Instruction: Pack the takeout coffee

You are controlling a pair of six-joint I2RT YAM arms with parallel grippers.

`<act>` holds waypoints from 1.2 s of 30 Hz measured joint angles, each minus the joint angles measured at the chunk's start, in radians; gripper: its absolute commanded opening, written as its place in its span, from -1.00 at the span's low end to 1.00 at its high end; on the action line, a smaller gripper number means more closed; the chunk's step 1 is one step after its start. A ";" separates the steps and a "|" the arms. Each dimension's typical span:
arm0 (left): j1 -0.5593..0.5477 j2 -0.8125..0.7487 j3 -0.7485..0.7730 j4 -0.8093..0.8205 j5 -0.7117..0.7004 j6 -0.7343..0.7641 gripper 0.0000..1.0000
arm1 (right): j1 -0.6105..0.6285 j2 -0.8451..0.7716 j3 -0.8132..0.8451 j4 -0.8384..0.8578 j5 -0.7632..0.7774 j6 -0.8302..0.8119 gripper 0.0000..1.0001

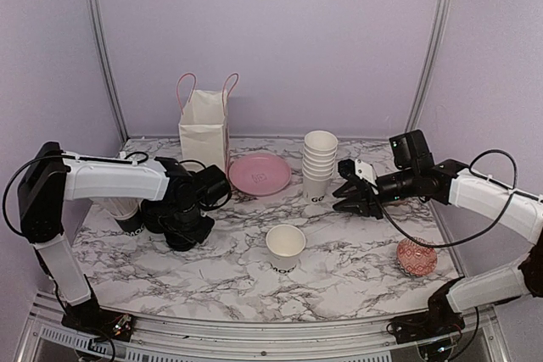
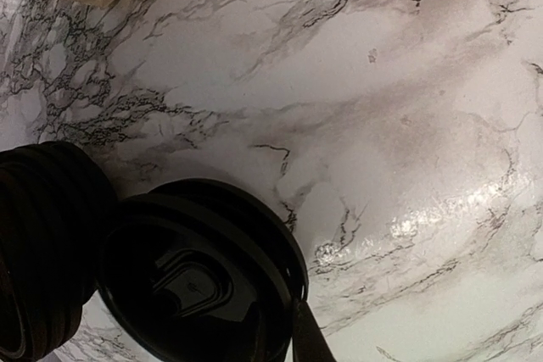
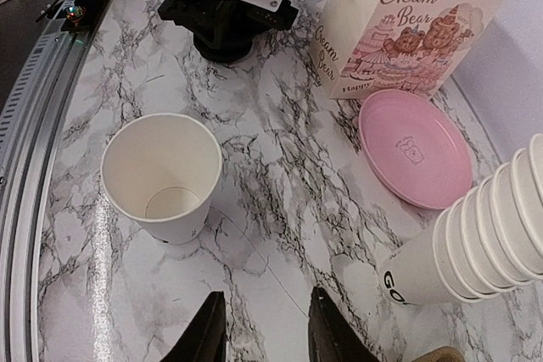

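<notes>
The left claw (image 1: 183,225) hangs low over a black plastic lid (image 2: 204,281). The lid lies on the marble surface (image 2: 399,108) just beneath the claw and touches a stack of lids (image 2: 42,243) at its side. One fingertip (image 2: 310,341) shows at the lid's rim, but I cannot tell whether the claw grips the lid or only sits next to it.

The right claw (image 3: 265,307) is released, with nothing between its fingers. An open paper cup (image 3: 165,175) stands ahead of it and off to one side, well apart. A stack of cups (image 3: 484,239) stands on the other side.

The lid looks light, thin, springy and slick. It is probably best pinched gently across the rim, since a hard squeeze could make it flip out. The cup looks empty and thin-walled, so it should tip or crush easily. A soft hold on the wall below the lip seems safest.
</notes>
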 measured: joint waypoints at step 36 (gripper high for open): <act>-0.029 -0.336 0.034 0.877 0.582 -0.069 -0.90 | 0.010 0.238 0.425 0.276 -0.375 0.835 0.84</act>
